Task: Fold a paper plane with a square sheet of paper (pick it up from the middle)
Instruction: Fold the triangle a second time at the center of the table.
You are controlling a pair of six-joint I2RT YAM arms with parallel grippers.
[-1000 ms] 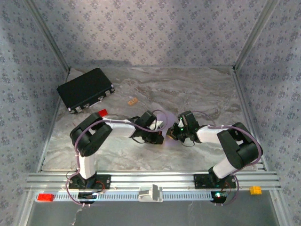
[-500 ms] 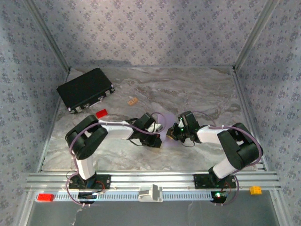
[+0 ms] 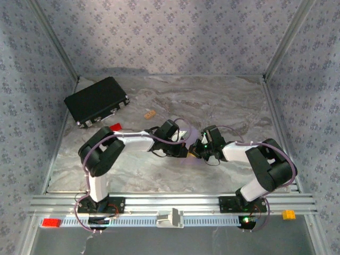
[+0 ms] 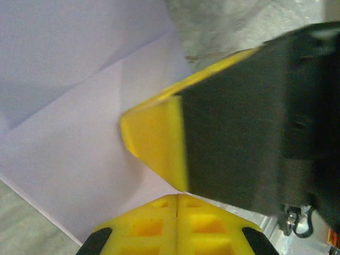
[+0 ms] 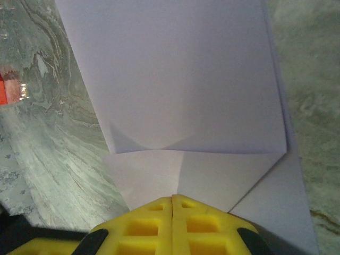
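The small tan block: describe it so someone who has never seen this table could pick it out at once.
Start at the black case in the far left corner of the table. Just right of the case, on bare marble, lies the small tan block. It is pale tan and sits alone, unlike the red block, which lies nearer the case's front corner.

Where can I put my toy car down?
The far right of the marble table, between the tan block and the right rail, is bare. So is the near strip along the front rail. It's crowded in the middle, where the left end effector and right end effector meet over the lilac paper, and near the black case and red block.
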